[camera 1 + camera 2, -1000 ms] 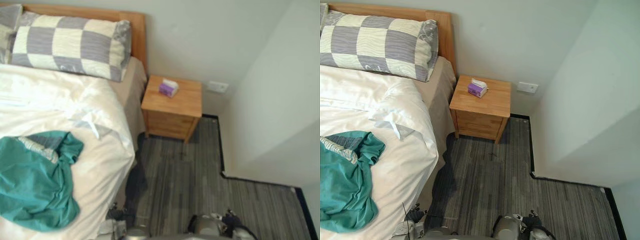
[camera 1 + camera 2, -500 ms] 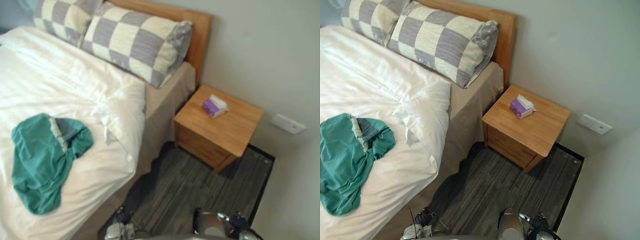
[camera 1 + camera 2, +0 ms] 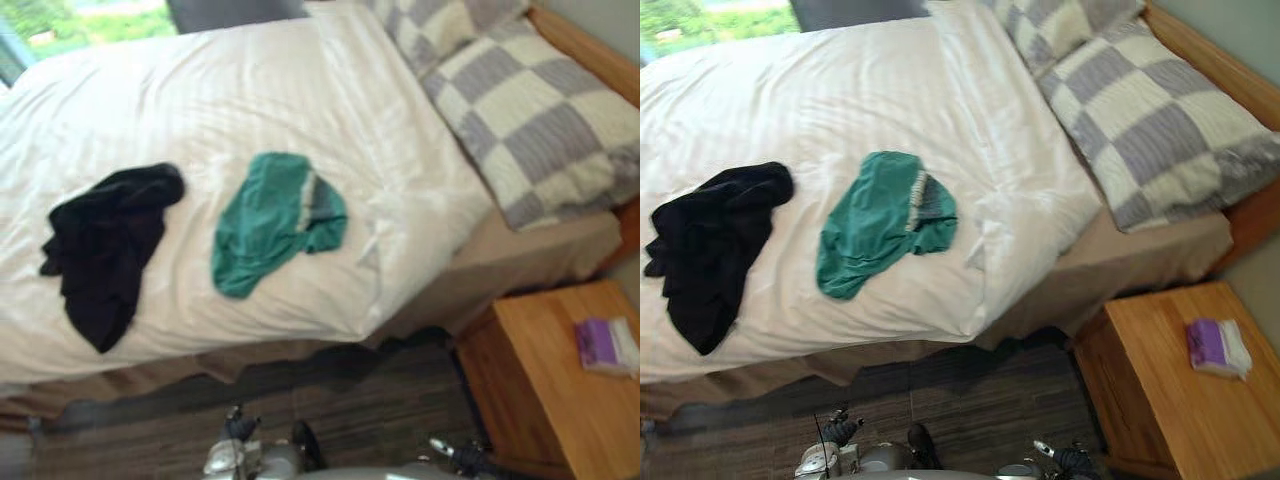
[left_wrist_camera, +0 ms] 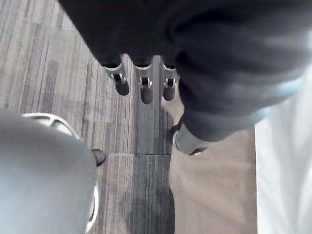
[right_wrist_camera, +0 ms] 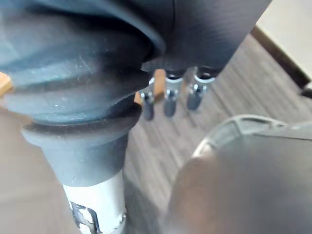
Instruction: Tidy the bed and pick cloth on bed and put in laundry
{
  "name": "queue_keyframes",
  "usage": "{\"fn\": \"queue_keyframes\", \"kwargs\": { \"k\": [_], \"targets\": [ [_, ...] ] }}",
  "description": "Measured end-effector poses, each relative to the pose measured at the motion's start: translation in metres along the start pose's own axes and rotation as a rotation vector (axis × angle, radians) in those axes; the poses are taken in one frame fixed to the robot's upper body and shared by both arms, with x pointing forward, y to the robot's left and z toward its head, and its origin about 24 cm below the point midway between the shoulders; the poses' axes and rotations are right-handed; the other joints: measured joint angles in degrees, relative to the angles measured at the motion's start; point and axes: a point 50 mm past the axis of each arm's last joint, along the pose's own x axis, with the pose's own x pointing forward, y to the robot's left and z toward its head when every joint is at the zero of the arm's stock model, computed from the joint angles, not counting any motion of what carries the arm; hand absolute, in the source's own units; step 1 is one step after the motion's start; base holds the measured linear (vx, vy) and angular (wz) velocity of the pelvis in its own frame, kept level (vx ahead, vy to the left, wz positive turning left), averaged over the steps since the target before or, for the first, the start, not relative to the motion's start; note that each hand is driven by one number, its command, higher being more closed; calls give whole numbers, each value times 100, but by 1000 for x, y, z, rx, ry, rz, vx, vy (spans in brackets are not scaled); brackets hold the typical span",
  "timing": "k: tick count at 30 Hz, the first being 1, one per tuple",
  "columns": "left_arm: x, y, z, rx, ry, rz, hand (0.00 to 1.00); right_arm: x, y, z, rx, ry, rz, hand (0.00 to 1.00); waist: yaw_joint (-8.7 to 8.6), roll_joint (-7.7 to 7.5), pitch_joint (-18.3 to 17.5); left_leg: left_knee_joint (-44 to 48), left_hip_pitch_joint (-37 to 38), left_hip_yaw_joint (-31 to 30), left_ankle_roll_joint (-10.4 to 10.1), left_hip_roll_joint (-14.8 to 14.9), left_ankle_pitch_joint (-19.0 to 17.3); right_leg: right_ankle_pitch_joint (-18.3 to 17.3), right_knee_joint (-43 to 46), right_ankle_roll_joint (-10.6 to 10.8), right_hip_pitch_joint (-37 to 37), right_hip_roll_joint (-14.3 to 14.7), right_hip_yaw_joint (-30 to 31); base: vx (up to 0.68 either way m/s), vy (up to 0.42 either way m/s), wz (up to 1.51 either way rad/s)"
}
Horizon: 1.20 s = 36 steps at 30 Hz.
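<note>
**Hands.** The left hand hangs with its fingers straight and apart from the thumb. It holds nothing and sits over the grey striped floor, just beside the bed's tan side. The right hand is likewise slack and empty above the floor.

**Task items.** In the head views, a green garment lies crumpled on the white duvet near the middle of the bed. A black garment lies at its nine o'clock, apart from it and nearer the bed's front edge.

**Surroundings.** The duvet's turned-back corner sits rumpled at three o'clock of the green garment. Two checked pillows lie at two o'clock. A wooden nightstand bearing a purple tissue pack stands at four o'clock.

**Assessment.** Neither garment is touched; the step in hand is judged to be the approach.

**Recommendation.**
- Square up close to the bed edge before reaching.
- Send the left hand to the black garment.
- Close on a raised fold so the duvet is not pinched with it.
- Lift clear before turning.
- Smooth the corner once both garments are off.
</note>
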Motion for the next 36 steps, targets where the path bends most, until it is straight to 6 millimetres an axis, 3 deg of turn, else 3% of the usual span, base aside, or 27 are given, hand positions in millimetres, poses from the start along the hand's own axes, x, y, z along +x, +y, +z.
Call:
{"fn": "queue_keyframes", "kwargs": {
  "k": [1,2,3,5,7,8,10,11,12,13,14,16,20,24,28,29,30,32,36],
  "targets": [
    [0,0,0,4,1,0,0,0,0,0,0,-1,-1,0,-4,0,0,-22,25,-33,0,-4,0,109,173,-35,-77,-33,150,159,21,79],
    [0,2,-1,29,6,-4,0,0,1,0,4,-1,2,0,-74,63,33,-56,68,-269,11,7,-2,-68,805,-28,-477,-18,868,169,-32,90],
    [1,8,-1,44,8,9,0,-1,4,-1,30,-7,6,0,-165,20,34,-67,138,-430,32,70,26,-503,1021,160,-836,200,1707,197,-41,94],
    [1,10,-2,44,12,14,0,-2,4,-1,45,-7,6,0,-161,25,36,-73,220,-525,23,106,30,-678,866,244,-986,352,2119,137,-47,58],
    [1,10,-3,45,17,14,0,-2,3,-2,69,-3,5,0,-167,24,35,-87,334,-641,-35,121,52,-754,58,261,-1090,399,2467,83,-88,46],
    [1,10,-3,45,16,15,0,-2,4,-2,84,-1,3,0,-166,17,28,-92,333,-693,-129,139,57,-708,-633,242,-1118,453,2674,22,-132,25],
    [1,17,-3,54,15,30,0,-3,8,-9,132,25,6,0,-147,-178,-39,-205,378,-717,-331,60,115,259,-1653,144,-1137,531,2945,9,-262,10],
    [2,26,-2,56,15,53,0,-5,12,-15,155,50,10,0,-144,-349,-66,-435,536,-686,-466,-18,195,234,-1898,195,-1059,526,2987,-18,-312,-21],
    [1,27,-4,51,23,58,0,-5,11,-17,165,60,6,0,-143,-317,-106,-551,615,-626,-561,21,246,143,-2077,190,-993,603,3010,4,-289,-54],
    [0,21,-10,33,43,47,0,-4,5,-18,170,64,-11,0,-157,-167,-129,-798,715,-509,-711,194,368,186,-2343,117,-1021,855,3099,13,-214,-61],
    [-1,16,-13,28,52,38,0,-3,-2,-18,172,64,-29,0,-215,-13,-135,-827,710,-448,-770,316,408,245,-2487,35,-984,1041,3130,36,-186,-57],
    [-2,11,-17,14,65,31,0,-6,-11,-30,217,106,-62,0,-262,113,-143,-826,783,-316,-848,559,436,330,-2725,-76,-883,1331,3200,28,-192,-38],
    [-2,10,-17,12,68,29,0,-11,-15,-46,282,152,-93,0,-316,103,-173,-821,964,-25,-1013,880,401,442,-3117,-167,-737,1737,3423,13,-161,-44],
    [-2,8,-17,8,68,28,0,-10,-18,-40,402,131,-157,0,-315,65,-202,-814,983,374,-1072,903,347,763,-3577,-207,-704,1857,3763,23,-24,-48],
    [-3,6,-19,-10,74,34,0,-14,-33,-1,529,-70,-237,0,-328,137,-231,-673,970,395,-1067,861,265,884,-3698,-218,-644,1833,3843,38,13,-12],
    [-3,6,-21,-11,77,35,0,-20,-45,24,540,-195,-272,0,-330,173,-254,-673,977,385,-1064,841,247,889,-3729,-210,-619,1815,3836,0,0,0],
    [-3,6,-21,-10,76,35,0,-23,-52,36,536,-252,-297,0,-330,178,-257,-673,975,376,-1062,831,247,898,-3750,-196,-606,1802,3827,-1,16,7],
    [-4,6,-20,8,62,33,0,-45,-81,95,512,-518,-408,0,-329,198,-278,-673,902,280,-1058,799,245,919,-3793,-165,-595,1742,3724,-30,18,20],
    [-6,6,-18,27,36,24,0,-84,-110,163,397,-830,-549,0,-306,162,-302,-675,877,29,-1055,784,246,939,-3892,-143,-478,1708,3518,-45,-4,30]
  ]
}}
